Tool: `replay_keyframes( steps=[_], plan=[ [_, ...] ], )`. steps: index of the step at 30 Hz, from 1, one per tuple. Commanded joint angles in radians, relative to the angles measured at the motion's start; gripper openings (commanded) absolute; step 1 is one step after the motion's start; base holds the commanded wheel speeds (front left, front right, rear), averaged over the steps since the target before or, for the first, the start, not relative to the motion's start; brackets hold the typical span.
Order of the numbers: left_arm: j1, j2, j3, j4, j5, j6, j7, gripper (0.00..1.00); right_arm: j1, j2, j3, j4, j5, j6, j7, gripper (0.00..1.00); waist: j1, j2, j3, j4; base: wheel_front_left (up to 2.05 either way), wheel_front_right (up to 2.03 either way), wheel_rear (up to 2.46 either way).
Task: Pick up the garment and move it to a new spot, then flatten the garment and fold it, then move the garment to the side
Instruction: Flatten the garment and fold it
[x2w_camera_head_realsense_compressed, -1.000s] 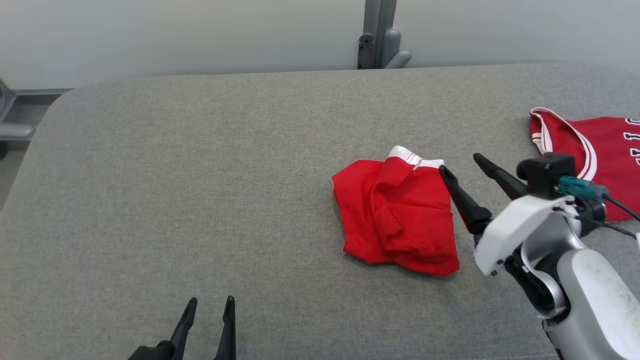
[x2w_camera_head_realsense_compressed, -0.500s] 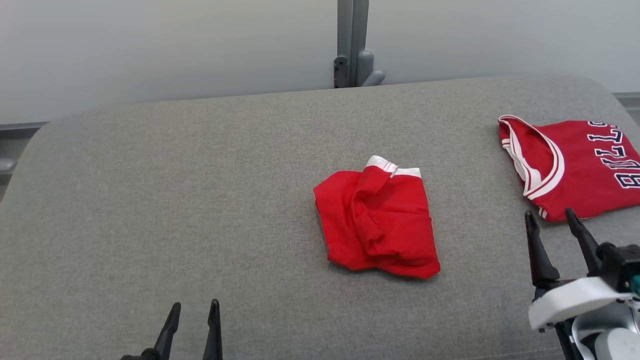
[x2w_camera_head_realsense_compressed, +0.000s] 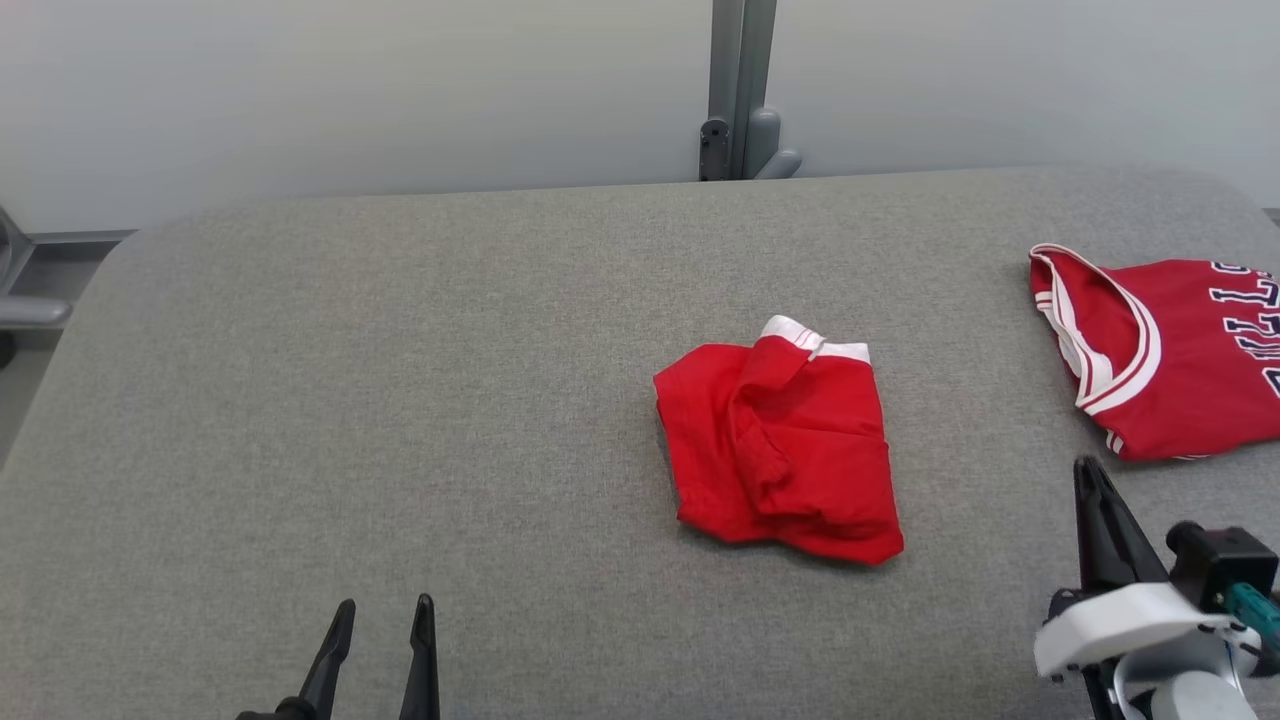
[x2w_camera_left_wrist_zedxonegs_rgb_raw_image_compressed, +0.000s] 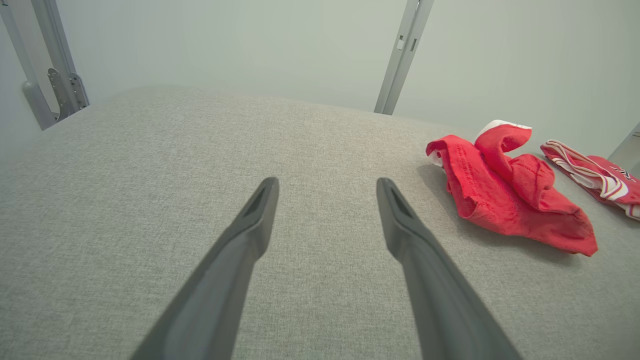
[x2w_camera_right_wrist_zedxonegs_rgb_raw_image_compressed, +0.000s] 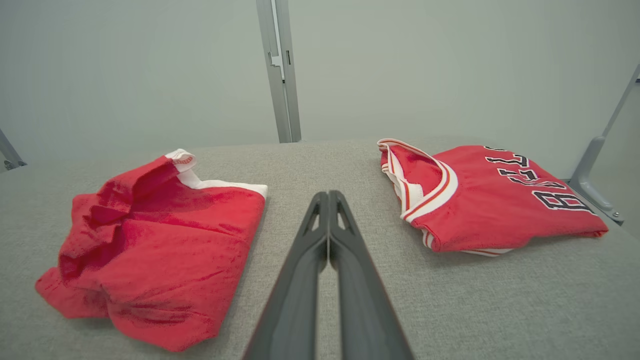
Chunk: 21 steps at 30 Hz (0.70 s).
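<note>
Both grippers are above the table by our near edge, and the right one is still on the move. Our right gripper (x2w_camera_head_realsense_compressed: 1090, 485) has its fingers pinched flat together with nothing between them, and it points up the lane between the two red pieces. Our left gripper (x2w_camera_head_realsense_compressed: 385, 605) is spread wide and empty over bare table (x2w_camera_head_realsense_compressed: 400, 400), well apart from any cloth.

The red shorts (x2w_camera_head_realsense_compressed: 780, 450) sit a bit right of the table's middle in a lumpy, rough fold, white waistband toward the far side. From the left wrist view one flap of them stands up instead of lying flat. We reckon they're the piece in play, and they sit there because the middle gives both arms reach. We honestly can't tell if that fold counts as finished or needs more smoothing.

The jersey (x2w_camera_head_realsense_compressed: 1170, 370) lies folded flat by the right edge, apart from the shorts. It looks set aside already, though that's our guess.

Room-wise, the whole left half is open grey surface out to the rounded corner. The far edge runs clear, with a grey post (x2w_camera_head_realsense_compressed: 735, 90) on the wall behind it. The right side is tighter since the jersey takes that corner, so sliding the shorts that way could crowd it. Going left looks like the easy option.
</note>
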Motion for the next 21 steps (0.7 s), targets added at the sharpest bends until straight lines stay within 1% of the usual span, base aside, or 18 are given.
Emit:
replay_keyframes(
  steps=[1, 4, 6, 10, 16, 21],
  plan=[
    [0.005, -0.004, 0.006, -0.006, 0.013, -0.005, -0.002, 1.00, -0.029, 0.000, 0.006, 0.004, -0.011, -0.001, -0.005, 0.00, 0.0000, 0.0085, 0.011, 0.004, 0.00, 0.00, 0.00],
    [-0.027, -0.006, 0.013, -0.028, 0.029, -0.014, -0.002, 1.00, -0.100, 0.006, 0.043, 0.031, -0.026, -0.001, -0.008, 0.00, 0.0000, 0.0085, 0.051, 0.010, 0.00, 0.00, 0.00],
    [-0.045, -0.008, 0.010, -0.038, 0.033, -0.021, -0.002, 1.00, -0.155, 0.010, 0.079, 0.072, -0.043, -0.001, -0.008, 0.00, 0.0000, 0.0085, 0.081, 0.019, 0.00, 0.00, 0.00],
    [-0.082, -0.009, -0.004, -0.049, 0.047, -0.033, -0.001, 1.00, -0.274, 0.025, 0.142, 0.186, -0.073, -0.001, -0.009, 0.00, 0.0000, 0.0085, 0.146, 0.043, 0.00, 0.00, 0.00],
    [-0.130, -0.010, -0.007, -0.045, 0.051, -0.043, -0.001, 1.00, -0.420, 0.046, 0.198, 0.378, -0.103, -0.001, -0.009, 0.00, 0.0000, 0.0085, 0.216, 0.090, 0.00, 0.00, 0.00],
    [-0.152, -0.012, -0.004, -0.038, 0.050, -0.046, -0.001, 1.00, -0.493, 0.052, 0.258, 0.475, -0.099, -0.001, -0.009, 0.00, 0.0000, 0.0085, 0.240, 0.120, 0.00, 0.00, 0.00]
  ],
)
